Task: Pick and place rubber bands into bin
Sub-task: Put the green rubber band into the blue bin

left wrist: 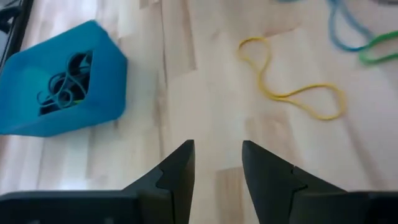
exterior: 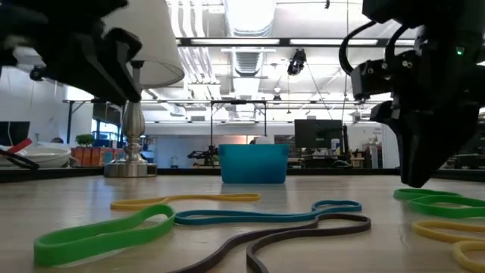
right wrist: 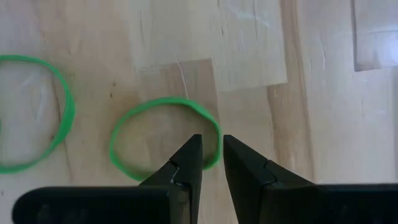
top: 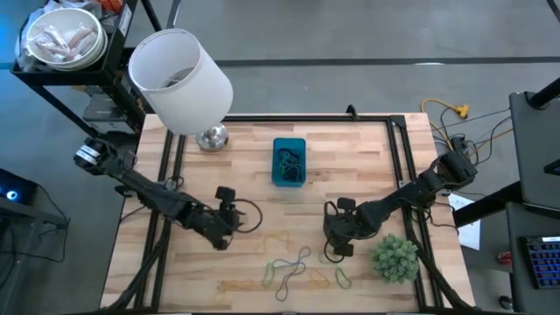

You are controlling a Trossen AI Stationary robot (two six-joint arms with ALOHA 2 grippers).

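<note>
Right wrist view first: the right gripper (right wrist: 211, 152) hangs low over the wooden table (right wrist: 261, 50) with its fingers set narrow, a slim gap between the tips and nothing in it, poised at the edge of a small green band (right wrist: 165, 140); I judge it is lining up to pinch that loop's rim. A second green band (right wrist: 37, 115) lies just beside it. From above, the loose rubber bands (top: 293, 267) lie scattered along the near edge of the table, between the two arms and close to a fuzzy green plant ball (top: 395, 258): about seven by my count (green, yellow, teal and one dark, some overlapping, so the number is uncertain). The left gripper (left wrist: 217, 158) is on the move farther in, fingers spread with nothing between them, pointed toward a yellow band (left wrist: 289, 81). Beyond, at the table's middle, sits the one blue bin (top: 289, 162), already holding a tangle of dark bands, too knotted to count. Farthest back stands a single white lamp (top: 179, 74).
</note>
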